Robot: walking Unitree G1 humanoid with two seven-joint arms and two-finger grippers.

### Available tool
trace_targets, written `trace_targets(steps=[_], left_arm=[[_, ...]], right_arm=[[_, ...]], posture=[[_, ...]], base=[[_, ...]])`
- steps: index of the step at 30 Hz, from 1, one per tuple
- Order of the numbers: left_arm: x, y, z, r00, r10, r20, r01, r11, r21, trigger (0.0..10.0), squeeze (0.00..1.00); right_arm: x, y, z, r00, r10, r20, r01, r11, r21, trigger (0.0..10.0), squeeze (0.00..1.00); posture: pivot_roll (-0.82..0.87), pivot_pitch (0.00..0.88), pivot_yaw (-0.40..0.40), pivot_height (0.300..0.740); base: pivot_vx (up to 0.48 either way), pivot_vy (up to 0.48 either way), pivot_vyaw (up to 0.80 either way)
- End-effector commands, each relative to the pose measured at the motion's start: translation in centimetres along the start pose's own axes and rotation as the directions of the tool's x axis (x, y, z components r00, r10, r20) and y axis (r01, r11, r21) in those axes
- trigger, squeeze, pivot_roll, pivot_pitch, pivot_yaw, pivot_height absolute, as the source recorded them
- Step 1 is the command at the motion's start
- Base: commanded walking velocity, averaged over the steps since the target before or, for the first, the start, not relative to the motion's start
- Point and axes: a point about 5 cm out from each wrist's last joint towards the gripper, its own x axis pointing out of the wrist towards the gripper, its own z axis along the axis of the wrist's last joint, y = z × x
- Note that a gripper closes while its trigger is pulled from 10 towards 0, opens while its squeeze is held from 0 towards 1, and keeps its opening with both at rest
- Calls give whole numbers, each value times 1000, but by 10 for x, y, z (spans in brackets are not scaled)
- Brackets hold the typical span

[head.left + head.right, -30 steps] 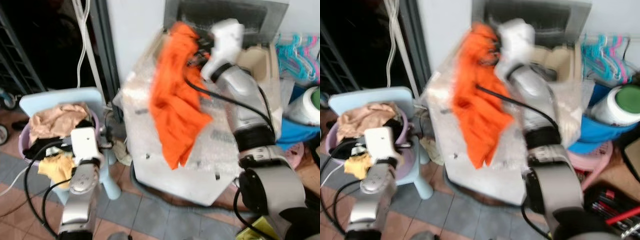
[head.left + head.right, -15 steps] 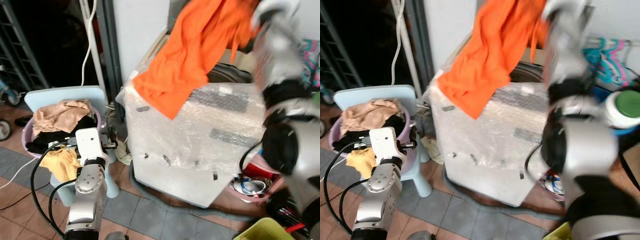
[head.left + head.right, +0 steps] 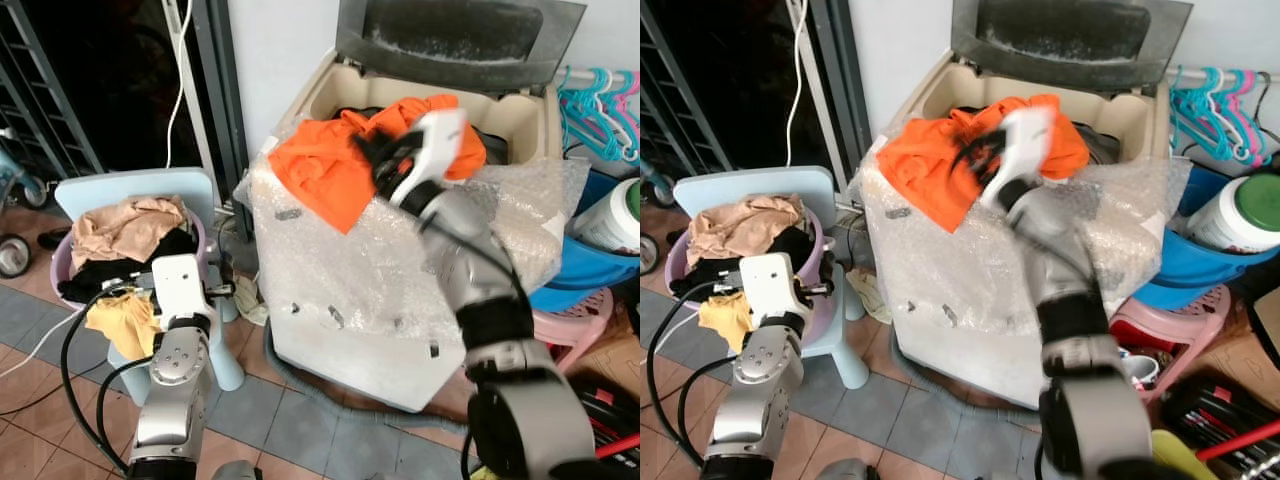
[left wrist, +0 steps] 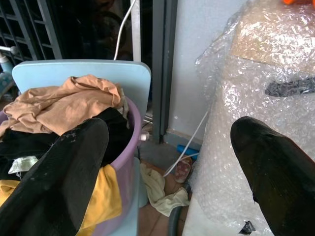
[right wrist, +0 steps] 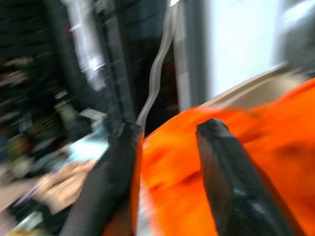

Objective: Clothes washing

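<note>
An orange garment [image 3: 325, 175] lies bunched over the front left rim of the open washing machine [image 3: 400, 270], partly hanging down its bubble-wrapped front. My right gripper [image 3: 378, 155] hovers just over the garment, and in the blurred right wrist view its fingers [image 5: 224, 172] stand apart, open, with the orange cloth [image 5: 275, 128] beyond them. My left gripper [image 4: 170, 129] is open and holds nothing. It hangs low between the machine and a purple laundry basket [image 3: 200, 240] of beige, black and yellow clothes [image 3: 125, 225].
The basket sits on a light blue child's chair [image 3: 130, 190]. The machine's lid [image 3: 450, 35] stands up against the wall. At the right are turquoise hangers [image 3: 600, 95], a white jar with a green lid [image 3: 615, 215], a blue basin [image 3: 580, 275] and a pink stool [image 3: 575, 320].
My right arm swung the orange garment up from the machine's front and down over the rim, where it now lies. The right gripper's fingers have come apart. The left arm stayed put.
</note>
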Motion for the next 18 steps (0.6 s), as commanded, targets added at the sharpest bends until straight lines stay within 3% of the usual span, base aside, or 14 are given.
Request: trace_targets(steps=[1, 5, 6, 8, 10, 11, 13, 14, 18], left_arm=[[1, -1, 3, 1000, -13, 6, 13, 1000, 19, 10000, 0], [0, 1, 3, 1000, -7, 9, 7, 1000, 25, 10000, 0], [-2, 2, 3, 1000, -3, 10, 3, 1000, 28, 10000, 0], [-3, 4, 3, 1000, 2, 8, -2, 1000, 29, 10000, 0], [-3, 5, 1, 1000, 11, -4, -11, 999, 30, 10000, 0], [-3, 5, 1, 1000, 11, -4, -10, 1000, 30, 10000, 0], [-2, 4, 0, 1000, 3, -9, -3, 999, 33, 10000, 0], [-2, 2, 0, 1000, -3, -13, 4, 999, 35, 10000, 0], [-1, 1, -1, 1000, -10, -24, 11, 999, 36, 10000, 0]], right_arm=[[4, 13, 6, 995, 98, 9, -98, 995, 13, 10000, 1000], [10, 33, -13, 975, 198, -102, -197, 980, 16, 10000, 1000], [17, 25, -25, 973, 95, -211, -107, 993, -48, 10000, 1000], [18, 14, -26, 971, 4, -238, -23, 997, -77, 10000, 1000], [13, -13, -23, 947, -189, -261, 163, 979, -120, 10000, 1000], [12, -18, -23, 940, -215, -264, 191, 975, -115, 10000, 1000], [2, -42, -19, 892, -368, -262, 356, 930, -93, 10000, 1000], [-5, -58, -15, 845, -472, -251, 464, 881, -94, 10000, 1000], [-20, -86, -5, 749, -621, -229, 620, 780, -88, 10000, 1000]], posture=[[-12, 0, 18, 740], [2, 0, 14, 740], [7, 0, 4, 740], [7, 0, 3, 740], [8, 0, 0, 740], [8, 0, 0, 740], [3, 0, 3, 740], [3, 0, 3, 740], [-4, 0, 8, 740]], base=[[0, 0, 0], [0, 0, 0], [0, 0, 0], [0, 0, 0], [0, 0, 0], [0, 0, 0], [0, 0, 0], [0, 0, 0], [0, 0, 0]])
